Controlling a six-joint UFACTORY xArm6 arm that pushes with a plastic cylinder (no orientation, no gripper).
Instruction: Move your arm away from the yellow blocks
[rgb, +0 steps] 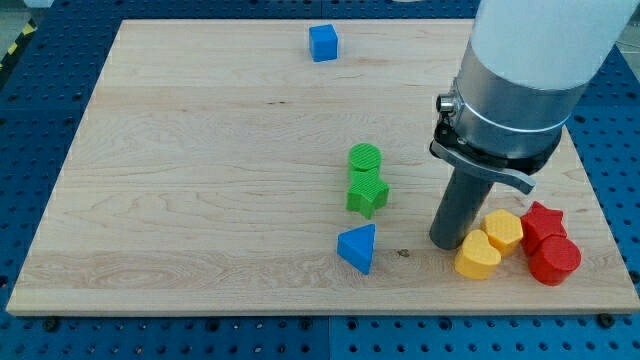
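Two yellow blocks lie near the view's bottom right: a yellow hexagon (503, 231) and a yellow heart-shaped block (477, 256) just below and left of it. My tip (448, 243) stands on the board right beside them, touching or almost touching the heart block's upper left edge. The rod rises into the grey and white arm body (520, 80) at the view's top right.
A red star block (543, 222) and a red round block (555, 261) sit right of the yellow ones. A blue triangle (358, 248) lies left of my tip. A green round block (365, 158) and a green star (367, 193) lie above it. A blue cube (323, 43) sits at the view's top. The wooden board (200, 180) lies on a blue table.
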